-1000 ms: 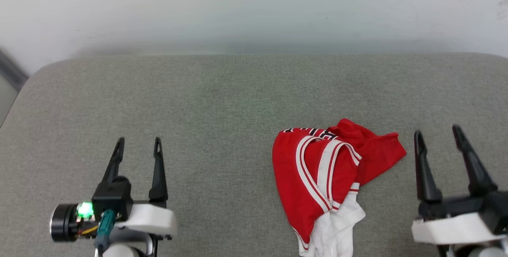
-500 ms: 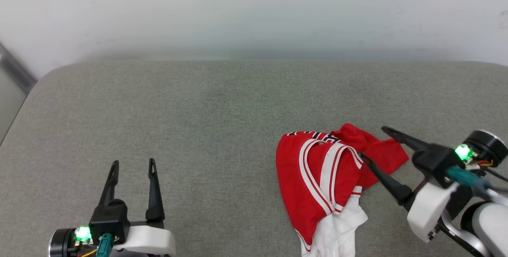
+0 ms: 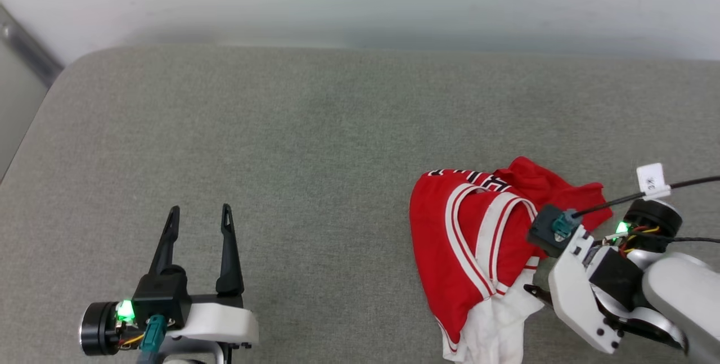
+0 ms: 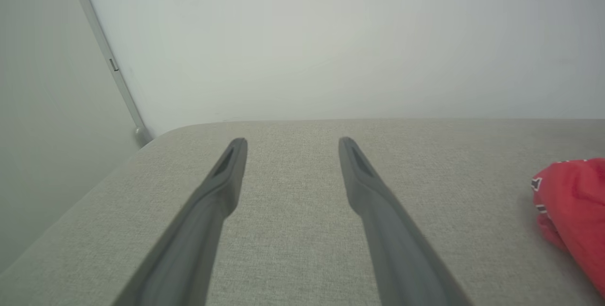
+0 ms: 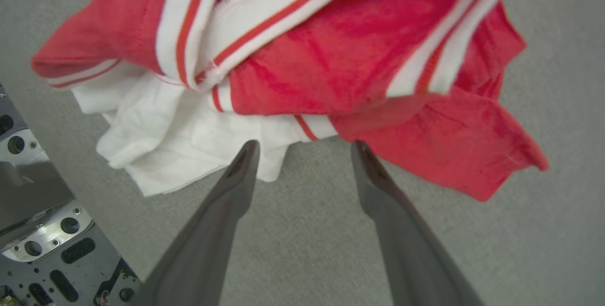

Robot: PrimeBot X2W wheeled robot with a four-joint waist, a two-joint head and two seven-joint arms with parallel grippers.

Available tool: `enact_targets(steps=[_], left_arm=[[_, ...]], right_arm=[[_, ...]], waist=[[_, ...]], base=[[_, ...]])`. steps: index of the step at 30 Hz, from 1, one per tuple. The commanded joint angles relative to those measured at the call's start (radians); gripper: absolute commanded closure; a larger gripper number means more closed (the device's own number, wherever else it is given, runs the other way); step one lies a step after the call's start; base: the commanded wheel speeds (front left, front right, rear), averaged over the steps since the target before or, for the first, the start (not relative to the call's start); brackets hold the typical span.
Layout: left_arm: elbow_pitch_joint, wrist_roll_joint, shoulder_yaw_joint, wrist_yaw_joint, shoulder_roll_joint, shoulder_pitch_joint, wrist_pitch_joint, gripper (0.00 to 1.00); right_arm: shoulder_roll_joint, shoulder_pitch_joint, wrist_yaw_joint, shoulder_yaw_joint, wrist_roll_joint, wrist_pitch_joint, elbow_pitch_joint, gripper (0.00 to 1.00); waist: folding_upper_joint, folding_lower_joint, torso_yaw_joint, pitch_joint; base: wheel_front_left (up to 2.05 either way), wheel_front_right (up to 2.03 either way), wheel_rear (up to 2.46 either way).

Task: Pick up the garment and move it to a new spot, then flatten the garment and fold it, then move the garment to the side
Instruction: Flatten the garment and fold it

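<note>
Your jersey (image 3: 467,240) lies crumpled at the lower right of the head view. It's thin, limp fabric, likely light and slippery, so pinch a bunched fold where the white sleeve meets the striped trim. The right gripper (image 5: 305,147) is spread wide with its tips at that edge, gripping nothing. At lower left, the left gripper (image 3: 200,208) is also spread and empty over the grey woven surface (image 3: 281,127).

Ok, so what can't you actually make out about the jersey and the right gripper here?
- Numerals on the garment: in the head view only a dark strip shows; crumpled folds hide the rest.
- Garment's lower end: cut off by the head view's bottom edge, and by the left wrist view's right edge.
- Right gripper: in the head view its own wrist housing hides most of the fingers. The right wrist view shows them apart at the garment's edge; contact unclear.
</note>
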Motion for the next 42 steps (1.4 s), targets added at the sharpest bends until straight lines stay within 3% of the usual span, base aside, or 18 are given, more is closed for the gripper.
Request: enact_targets(steps=[1,2,8,9,10,11,15,21,28,33,38,40,42], left_arm=[[0.001,0.009,0.005,-0.007,-0.009,-0.017,-0.002,0.0],[0.008,0.024,0.018,-0.025,-0.028,-0.034,-0.002,0.0],[0.022,0.048,0.038,-0.055,-0.055,-0.053,-0.002,0.0],[0.024,0.052,0.043,-0.059,-0.059,-0.053,-0.002,0.0],[0.025,0.054,0.048,-0.061,-0.061,-0.049,-0.002,0.0],[0.027,0.058,0.053,-0.063,-0.063,-0.042,-0.002,0.0],[0.035,0.067,0.067,-0.076,-0.069,-0.022,-0.002,0.0],[0.039,0.075,0.089,-0.089,-0.077,0.008,-0.002,0.0],[0.04,0.083,0.097,-0.103,-0.09,0.029,-0.002,0.0],[0.043,0.085,0.096,-0.111,-0.096,0.031,-0.002,0.0],[0.052,0.092,0.098,-0.117,-0.098,0.034,-0.002,0.0],[0.055,0.092,0.102,-0.119,-0.099,0.037,-0.002,0.0],[0.059,0.096,0.105,-0.119,-0.1,0.043,-0.002,0.0]], right_arm=[[0.019,-0.023,-0.001,0.015,0.01,-0.01,0.026,0.0],[0.062,-0.045,-0.001,0.081,0.039,-0.024,0.127,0.0],[0.13,-0.03,-0.001,0.211,0.057,-0.059,0.278,0.0],[0.134,-0.03,-0.001,0.218,0.061,-0.068,0.287,0.1],[0.137,-0.037,-0.001,0.221,0.059,-0.091,0.289,0.85],[0.137,-0.046,-0.001,0.22,0.061,-0.117,0.29,1.0],[0.1,-0.096,-0.001,0.196,0.102,-0.245,0.282,1.0],[-0.01,-0.1,-0.001,0.094,0.174,-0.395,0.199,1.0],[-0.124,0.036,-0.001,-0.041,0.243,-0.457,0.207,1.0],[-0.116,0.152,-0.001,-0.077,0.273,-0.456,0.304,1.0],[-0.041,0.237,-0.001,-0.102,0.26,-0.504,0.439,1.0],[-0.007,0.248,-0.001,-0.132,0.259,-0.557,0.47,0.0],[0.005,0.258,-0.001,-0.155,0.252,-0.592,0.484,0.0]], waist=[[0.0,-0.0001,0.016,0.025],[0.0,-0.0001,0.025,0.051],[0.0,-0.0001,0.034,0.069],[0.0,-0.0001,0.032,0.067],[0.0,-0.0001,0.028,0.063],[0.0,-0.0001,0.023,0.058],[0.0,-0.0001,0.002,0.027],[0.0,-0.0001,-0.029,-0.018],[0.0,-0.0001,-0.042,-0.033],[0.0,-0.0001,-0.038,-0.034],[0.0,-0.0001,-0.03,-0.038],[0.0,-0.0001,-0.03,-0.044],[0.0,-0.0001,-0.032,-0.053]], base=[[0.0,0.0,0.0],[0.0,0.0,0.0],[0.0,0.0,0.0],[0.0,0.0,0.0],[0.0,0.0,0.0],[0.0,0.0,0.0],[0.0,0.0,0.0],[0.0,0.0,0.0],[0.0,0.0,0.0],[0.0,0.0,0.0],[0.0,0.0,0.0],[0.0,0.0,0.0],[0.0,0.0,0.0]])
